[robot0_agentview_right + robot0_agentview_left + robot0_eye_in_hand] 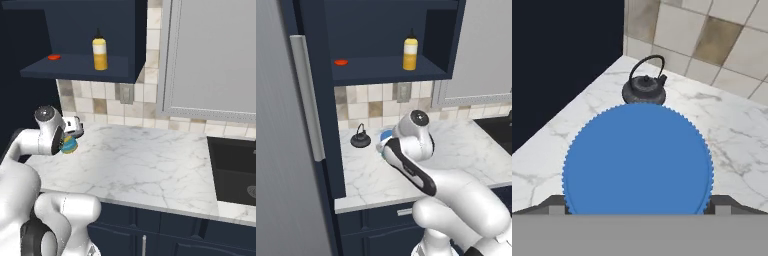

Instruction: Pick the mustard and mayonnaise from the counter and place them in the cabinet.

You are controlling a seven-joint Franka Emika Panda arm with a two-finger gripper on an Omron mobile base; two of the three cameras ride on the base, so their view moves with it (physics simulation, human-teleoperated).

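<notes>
Currently mustard (410,51) sits in cabinet (381,70); fingers (554,204) flank mayonnaise (638,159) lid, apparently clamped. Lifted clear of worktop (150,160). Next: up to shelf.

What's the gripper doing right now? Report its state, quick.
Gripper: closed on the short, wide blue-lidded mayonnaise jar, a finger on each side of its lid.
</notes>
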